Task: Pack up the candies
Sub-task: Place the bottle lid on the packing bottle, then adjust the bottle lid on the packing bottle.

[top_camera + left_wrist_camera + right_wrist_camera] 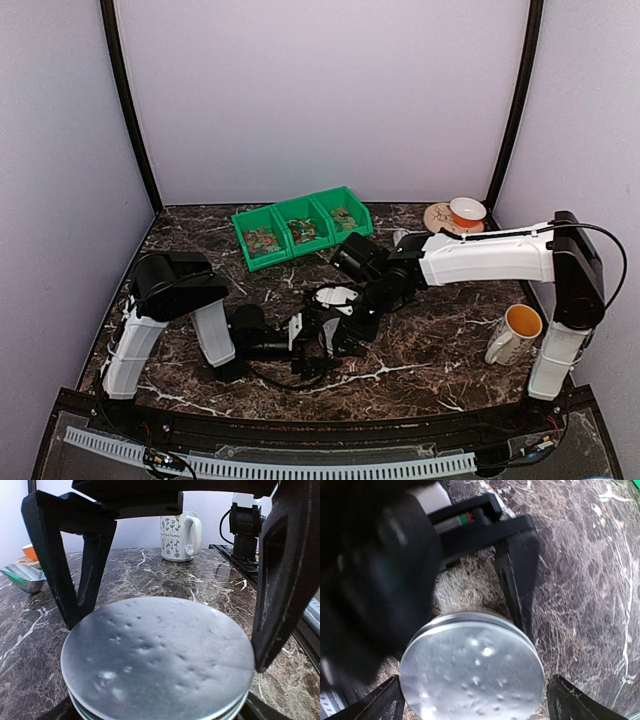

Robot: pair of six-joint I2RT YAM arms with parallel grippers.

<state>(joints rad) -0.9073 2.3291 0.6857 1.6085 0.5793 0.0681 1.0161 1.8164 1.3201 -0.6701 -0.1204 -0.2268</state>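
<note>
At the left, the left arm (pixel 165 300) bends low over the dark marble surface (pixel 440 370) and reaches to the right, toward the middle. The left gripper (pixel 165 646) is clamped on a small jar (pixel 157 660). Its two black fingers (pixel 55 570) lie against opposite sides of the grey lid (pixel 472 670).

The right gripper (pixel 480 700) hangs directly over the same jar, so the two grippers crowd this one place. Its fingers are wide apart. The tips show at either side of the lid and, as far as we can see, they do not touch it.

The candies (pixel 262 239) are not near the grippers. They lie in three green bins (pixel 268 260) that stand in a row at the far side of the surface, well apart from the jar and behind it.

More to the right, the right arm (pixel 490 257) stretches across the surface. In the left wrist view a shiny silver and green thing (pixel 22 577) lies beyond the jar; we cannot tell what it is. A white mug (pixel 513 335) with a yellow inside stands upright near the base of the right arm. In the far right corner an orange and white bowl (pixel 467 211) sits on a round plate (pixel 438 215).
</note>
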